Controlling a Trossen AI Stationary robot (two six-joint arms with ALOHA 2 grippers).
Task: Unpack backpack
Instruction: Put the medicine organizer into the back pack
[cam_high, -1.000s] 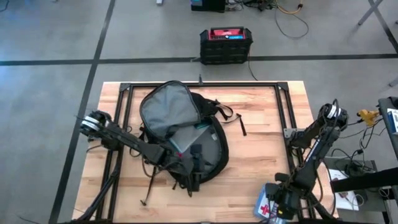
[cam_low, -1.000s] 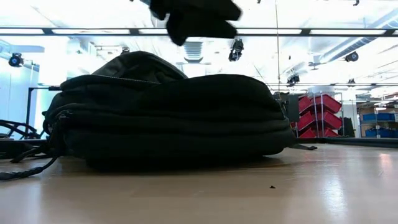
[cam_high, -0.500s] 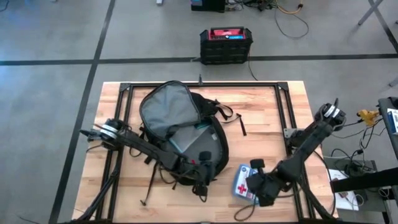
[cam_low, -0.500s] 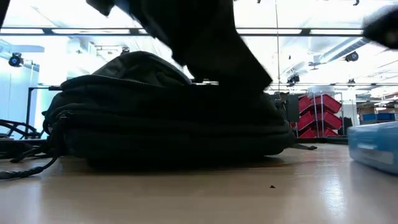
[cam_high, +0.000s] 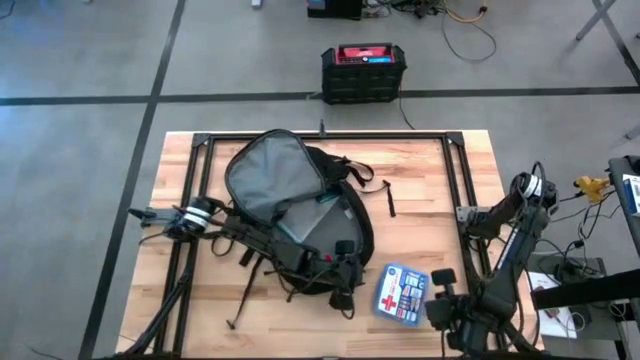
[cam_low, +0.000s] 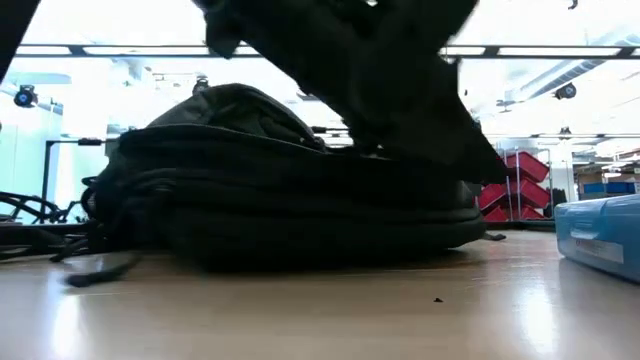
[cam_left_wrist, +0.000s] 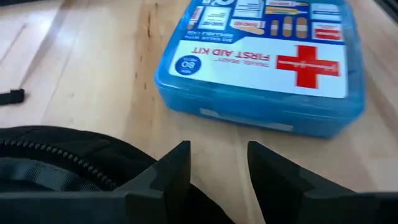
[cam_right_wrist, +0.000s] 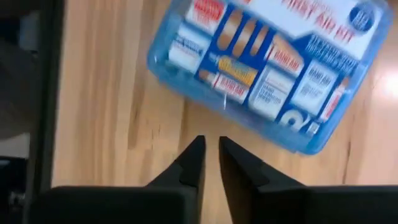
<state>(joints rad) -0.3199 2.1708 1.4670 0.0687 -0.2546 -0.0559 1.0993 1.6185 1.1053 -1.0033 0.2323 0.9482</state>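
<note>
While the large black fabric backpack lies flap-open at table centre, the left gripper, fingers parted and empty, sits at its near rim, nearer than the right gripper, narrowly parted, empty, beside the blue plastic first-aid kit.

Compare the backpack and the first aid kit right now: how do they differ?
The backpack is large, black, soft fabric; the first aid kit is a small, blue, hard plastic case. The backpack lies unzipped with its grey lining showing; the kit looks closed. The left tool sits at the backpack's edge; the right tool, beside the kit, holds nothing. Both rest on the table.
</note>
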